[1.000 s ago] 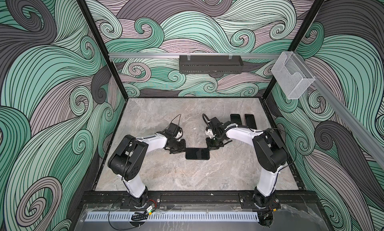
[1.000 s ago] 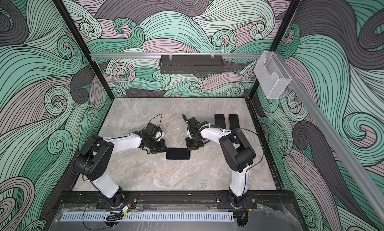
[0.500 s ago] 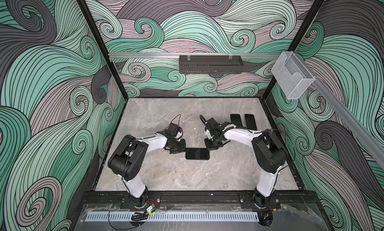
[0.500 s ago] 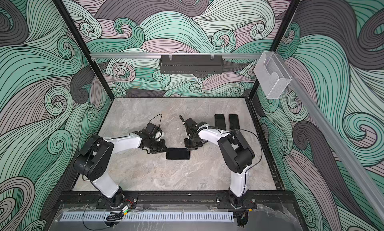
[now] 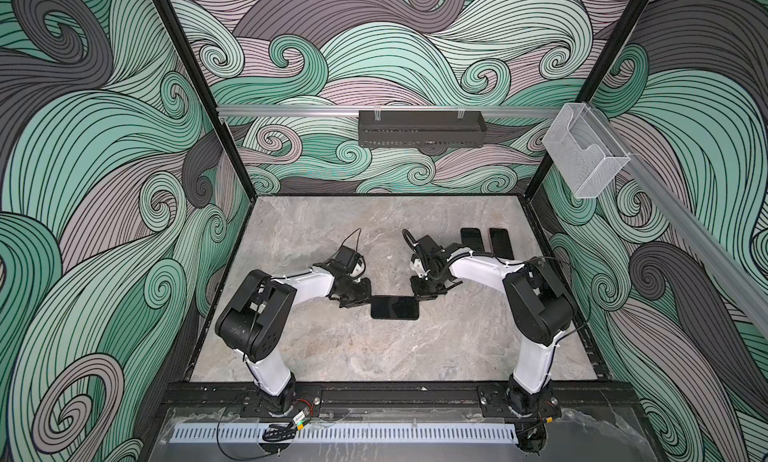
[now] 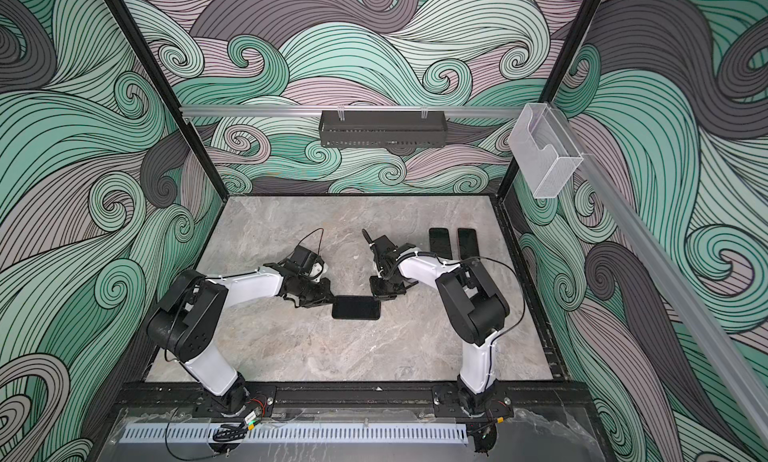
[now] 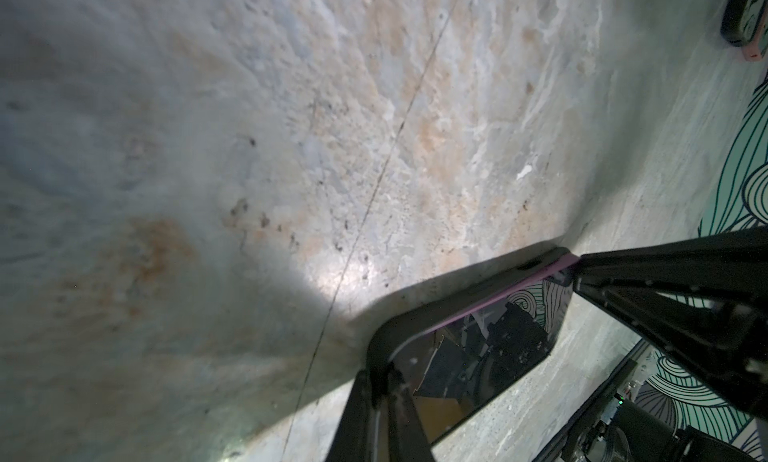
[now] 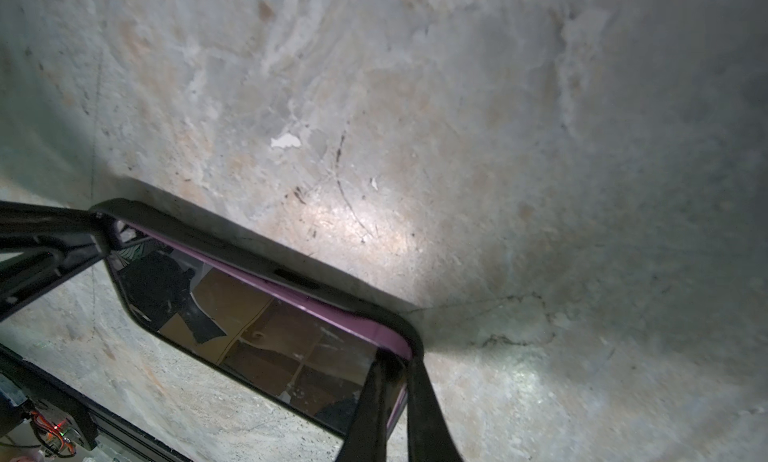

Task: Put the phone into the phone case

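Note:
The phone point(image 5: 395, 307) point(image 6: 356, 307), dark glass with a purple frame, lies flat mid-table inside the black phone case point(image 7: 457, 298) point(image 8: 249, 248). A purple strip of its frame shows along one long side, between the glass and the case wall. My left gripper point(image 5: 368, 302) point(image 7: 386, 393) is shut on the case's rim at the left end corner. At the right end's far corner my right gripper point(image 5: 417, 294) point(image 8: 390, 397) is shut on the case's rim. In each wrist view the screen point(image 7: 490, 343) point(image 8: 257, 327) reflects the arms.
Two more dark phones point(image 5: 472, 242) point(image 5: 500, 242) lie side by side at the back right of the marble table point(image 5: 332, 356). A black rack point(image 5: 419, 128) hangs on the back wall and a clear holder point(image 5: 582, 157) on the right rail.
The right arm's gripper has come down slightly. The phone, the case and the left arm have stayed where they were.

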{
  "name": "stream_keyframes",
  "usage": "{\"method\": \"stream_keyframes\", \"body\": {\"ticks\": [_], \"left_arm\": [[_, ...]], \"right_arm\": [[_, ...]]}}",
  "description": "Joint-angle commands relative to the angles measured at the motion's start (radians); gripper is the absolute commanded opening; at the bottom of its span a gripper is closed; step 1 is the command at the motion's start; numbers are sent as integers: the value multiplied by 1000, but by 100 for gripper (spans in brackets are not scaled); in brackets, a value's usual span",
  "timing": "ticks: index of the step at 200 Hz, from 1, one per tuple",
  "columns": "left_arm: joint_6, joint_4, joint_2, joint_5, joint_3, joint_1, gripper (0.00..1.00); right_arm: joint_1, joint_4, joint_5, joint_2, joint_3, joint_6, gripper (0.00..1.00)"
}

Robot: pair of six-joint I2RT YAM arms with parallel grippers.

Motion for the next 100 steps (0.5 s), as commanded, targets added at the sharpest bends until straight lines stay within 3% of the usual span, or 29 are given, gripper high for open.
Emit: {"method": "stream_keyframes", "body": {"ticks": [1,100], "left_arm": [[-3,12,44,8,-26,-18,10],[-9,5,40,-3,-26,-19,10]], "right_arm": [[97,220,-44,366,-154,22,11],[101,141,107,362,-133,28,13]]}}
